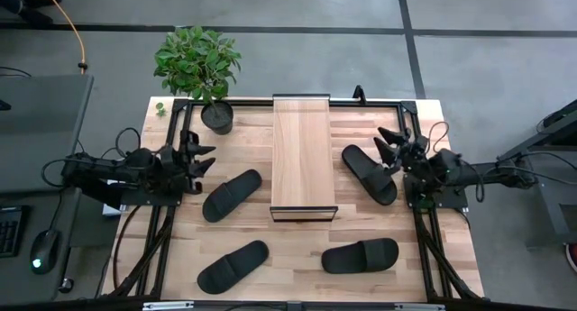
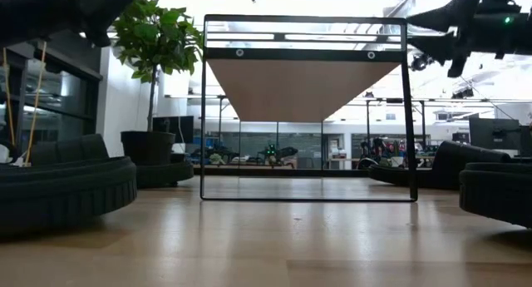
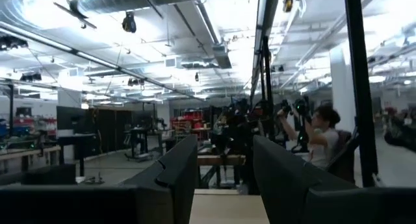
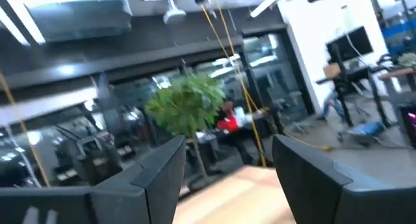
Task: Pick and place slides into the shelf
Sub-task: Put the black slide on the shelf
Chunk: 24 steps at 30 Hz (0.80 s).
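Four slides [image 1: 232, 195] lay loose on the counter [image 1: 297, 248], none yet on the shelf [image 1: 303, 153]; nearest lay just inboard of each jaw pair. Left jaws [image 1: 200, 158] and right jaws [image 1: 388, 149] hung parted and empty; judged poised for a first pick.

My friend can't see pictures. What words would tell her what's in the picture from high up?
Seen from above, a wooden table holds a long shelf in the middle, with four black slides lying flat around it, two each side. The left gripper and right gripper hover open and empty at the table's sides. A potted plant stands at a far corner.
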Each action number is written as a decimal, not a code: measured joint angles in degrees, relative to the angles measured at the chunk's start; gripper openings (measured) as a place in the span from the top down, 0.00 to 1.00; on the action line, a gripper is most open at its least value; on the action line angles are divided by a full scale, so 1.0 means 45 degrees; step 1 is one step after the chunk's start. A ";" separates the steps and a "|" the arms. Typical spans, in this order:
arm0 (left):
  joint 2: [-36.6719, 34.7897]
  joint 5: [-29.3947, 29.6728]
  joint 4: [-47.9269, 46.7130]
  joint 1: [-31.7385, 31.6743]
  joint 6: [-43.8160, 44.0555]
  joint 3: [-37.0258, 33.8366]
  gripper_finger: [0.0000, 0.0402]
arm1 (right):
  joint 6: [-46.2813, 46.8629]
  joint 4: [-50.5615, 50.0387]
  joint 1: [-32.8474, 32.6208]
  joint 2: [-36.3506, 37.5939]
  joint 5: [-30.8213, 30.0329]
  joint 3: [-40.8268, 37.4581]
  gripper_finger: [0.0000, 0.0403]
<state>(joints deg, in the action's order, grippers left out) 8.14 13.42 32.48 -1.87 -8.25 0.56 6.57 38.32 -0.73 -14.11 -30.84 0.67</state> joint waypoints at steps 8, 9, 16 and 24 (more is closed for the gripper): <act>0.0000 0.0889 -0.1164 0.0000 0.1546 0.0930 0.67 | -0.1210 -0.2010 -0.0015 0.0050 0.1639 0.0980 0.45; 0.0000 0.0930 -0.1503 0.0000 0.1738 0.1105 0.67 | -0.1223 -0.3052 -0.0010 0.0050 0.1626 0.1389 0.45; 0.0000 0.0995 -0.2976 0.0000 0.2007 0.1609 0.67 | -0.0467 -1.0664 -0.0015 -0.0058 0.1359 0.4410 0.45; 0.0000 0.2057 -0.3781 0.0000 0.2274 0.1622 0.67 | 0.0214 -1.3330 -0.0015 -0.0202 0.0553 0.5095 0.45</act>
<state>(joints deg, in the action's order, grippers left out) 8.14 22.68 15.46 -1.87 1.98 7.86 7.54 -21.67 -0.80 -15.02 -28.35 23.59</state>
